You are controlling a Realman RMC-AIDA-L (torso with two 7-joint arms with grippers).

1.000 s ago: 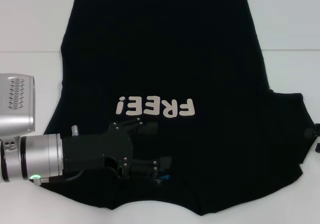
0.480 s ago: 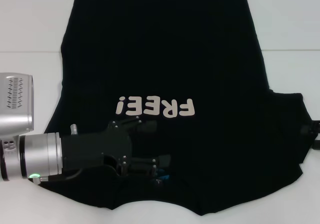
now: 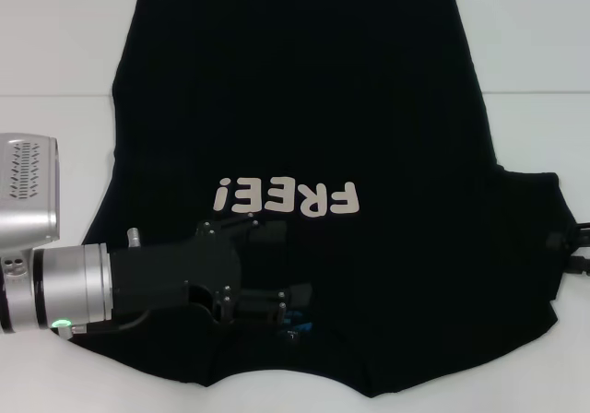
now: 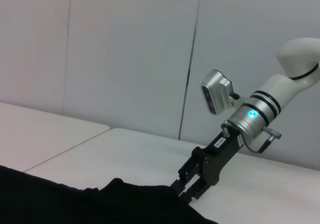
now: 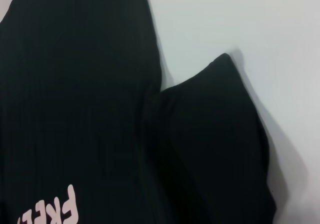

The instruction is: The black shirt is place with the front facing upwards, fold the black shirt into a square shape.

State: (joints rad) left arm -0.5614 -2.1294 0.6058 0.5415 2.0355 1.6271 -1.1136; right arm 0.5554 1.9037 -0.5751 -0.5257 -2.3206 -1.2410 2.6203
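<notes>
The black shirt (image 3: 304, 90) lies spread flat on the white table, front up, with its pale "FREE!" lettering (image 3: 284, 197) near the middle. My left gripper (image 3: 284, 265) is open over the shirt's near part, just behind the bluish neck label (image 3: 300, 322). My right gripper (image 3: 573, 252) shows only at the picture's right edge, by the shirt's right sleeve (image 3: 530, 247). In the left wrist view the right gripper (image 4: 186, 188) sits at the edge of the black cloth (image 4: 75, 204). The right wrist view shows the sleeve (image 5: 215, 149) and part of the lettering (image 5: 50, 211).
The white table (image 3: 55, 44) shows bare to the left, right and behind the shirt. A seam between two tabletops (image 3: 535, 92) runs across it. The left arm's silver wrist (image 3: 37, 284) reaches in from the left.
My right gripper has moved inward to the sleeve's edge. My left gripper has drawn back slightly to the left over the shirt, still open.
</notes>
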